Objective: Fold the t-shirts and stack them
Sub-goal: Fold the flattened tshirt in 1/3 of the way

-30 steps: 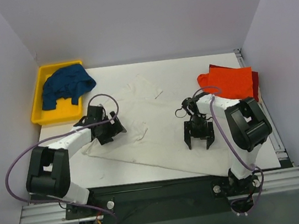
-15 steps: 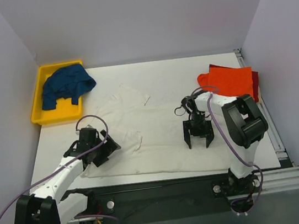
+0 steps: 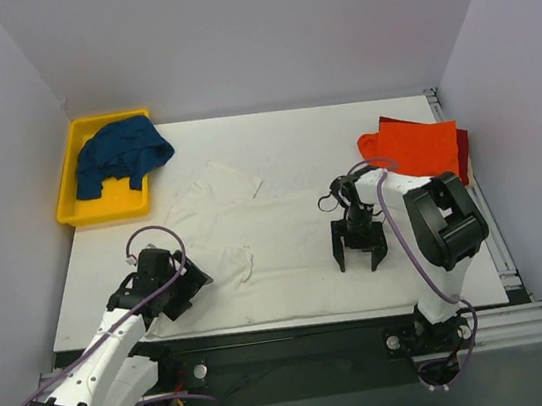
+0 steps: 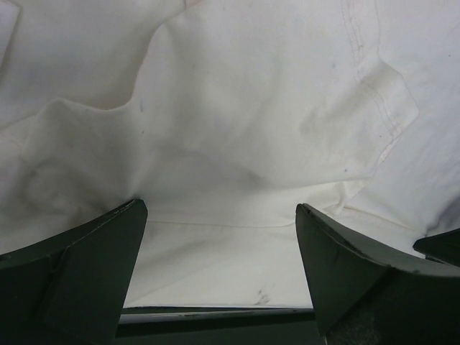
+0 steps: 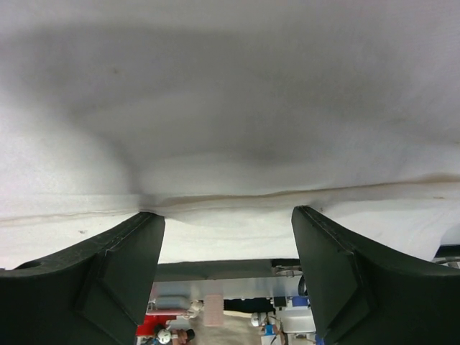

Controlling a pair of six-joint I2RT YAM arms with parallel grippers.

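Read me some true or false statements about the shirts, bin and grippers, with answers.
The blue shirt lies in the yellow bin. True.
The white shirt is folded small. False: it lies spread on the table.
The orange shirt sits far right. True.
The left gripper is shut. False: it is open over the white shirt.
The right gripper holds the orange shirt. False: it is open over the white one.

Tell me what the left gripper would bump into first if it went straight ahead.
The white shirt, most likely: the left gripper points down at it, jaws open, with nothing between. The gap is hard to judge.
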